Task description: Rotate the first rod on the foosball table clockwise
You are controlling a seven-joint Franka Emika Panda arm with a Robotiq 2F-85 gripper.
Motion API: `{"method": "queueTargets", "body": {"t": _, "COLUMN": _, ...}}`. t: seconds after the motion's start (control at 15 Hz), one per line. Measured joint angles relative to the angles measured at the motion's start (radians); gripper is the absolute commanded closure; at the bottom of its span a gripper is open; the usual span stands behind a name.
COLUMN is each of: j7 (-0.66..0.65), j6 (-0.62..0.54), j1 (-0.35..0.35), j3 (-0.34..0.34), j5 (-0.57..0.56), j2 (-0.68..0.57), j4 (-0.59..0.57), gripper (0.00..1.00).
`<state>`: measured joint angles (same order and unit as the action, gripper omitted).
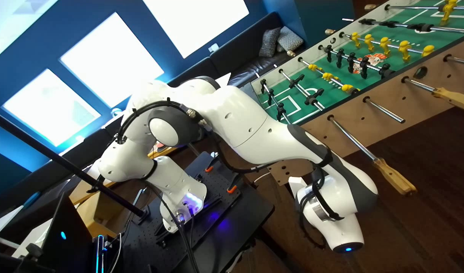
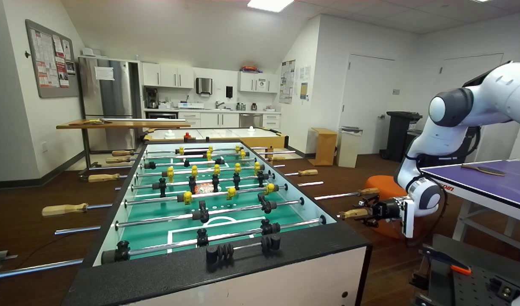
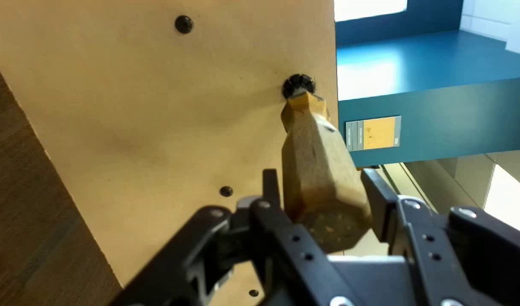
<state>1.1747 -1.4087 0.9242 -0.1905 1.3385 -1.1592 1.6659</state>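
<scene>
While the white arm (image 1: 250, 125) crosses in front of the corner nearest its base, the foosball counter (image 1: 368, 125) stretches away to the upper right in an exterior view, brown along its long side. The first rod (image 1: 276, 102), with black figures on it, spans the green pitch (image 1: 309, 79) close to the short edge. Out past the brown long edge sticks the second rod (image 1: 353, 140), ending in a wooden grip (image 1: 395, 177). The arm is mounted on a black platform (image 1: 250, 212) off that same corner.

In an exterior view that looks down the pitch from the short edge, the first handle (image 2: 353, 213) sits just outside the right long edge, near the front right corner. The tool (image 2: 367, 212) is level with it, one jaw above and one below. Black beads (image 2: 223, 252) lie along the front edge, and a steel fridge (image 2: 111, 97) stands well beyond the far left corner.

In the wrist view, the first handle points out from a black bearing (image 3: 299, 83) near the upper long edge, its butt toward the camera. The fingers (image 3: 270, 187) lie close along both its flanks; I cannot tell whether they clamp it or only surround it. Dark floor (image 3: 26, 191) shows past the lower edge, a teal surface (image 3: 455, 123) past the upper.
</scene>
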Motion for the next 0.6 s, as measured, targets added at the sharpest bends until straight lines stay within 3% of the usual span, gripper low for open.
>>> {"method": "queueTargets", "body": {"t": 0.07, "j7": 0.0, "j6": 0.0, "j1": -0.001, "j3": 0.0, "j5": 0.0, "j2": -0.002, "j4": -0.001, "gripper": 0.83}}
{"method": "queueTargets", "body": {"t": 0.6, "j7": -0.008, "j6": 0.002, "j1": -0.001, "j3": -0.002, "j5": 0.002, "j2": -0.006, "j4": -0.004, "gripper": 0.83}}
